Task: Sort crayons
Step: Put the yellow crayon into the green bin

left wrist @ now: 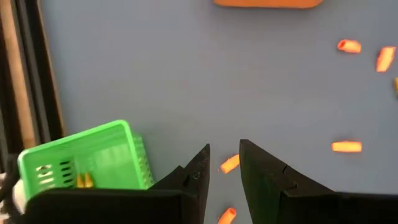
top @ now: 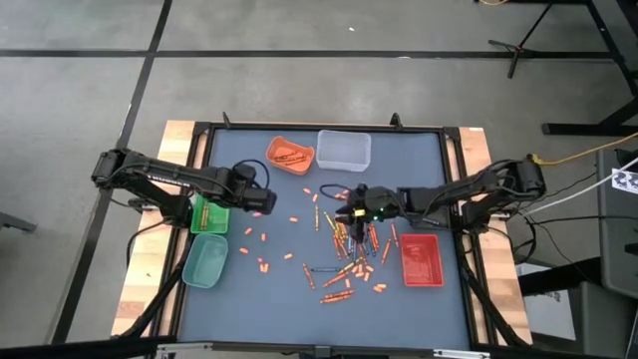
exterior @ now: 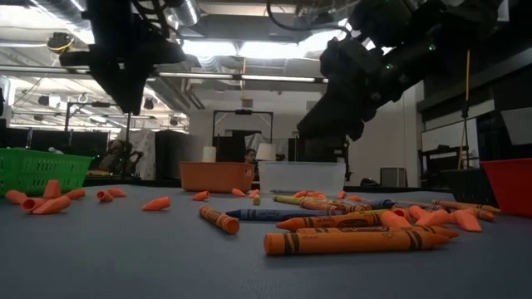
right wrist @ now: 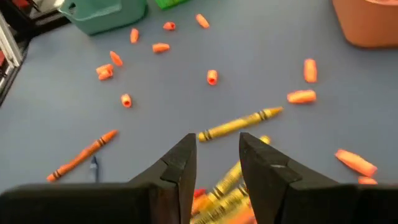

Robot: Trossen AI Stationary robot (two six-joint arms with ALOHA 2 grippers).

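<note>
Many crayons (top: 349, 249) and short orange pieces (top: 261, 237) lie scattered flat on the dark mat, thickest at the middle right. My right gripper (top: 344, 212) hangs open above this heap; in its wrist view its fingers (right wrist: 217, 152) stand over a yellow crayon (right wrist: 239, 124) and other yellow ones below, touching none. My left gripper (top: 267, 202) is open beside the green basket (top: 209, 212), above the mat. An orange piece (left wrist: 229, 163) shows on the mat beyond its fingertips (left wrist: 224, 163). The basket (left wrist: 93, 158) holds something yellow (left wrist: 84, 180).
An orange tray (top: 289, 155) and a clear tray (top: 344, 150) stand at the far edge. A teal tray (top: 204, 259) sits near left, a red tray (top: 422, 259) near right. Long crayons (exterior: 349, 241) lie close to the near edge.
</note>
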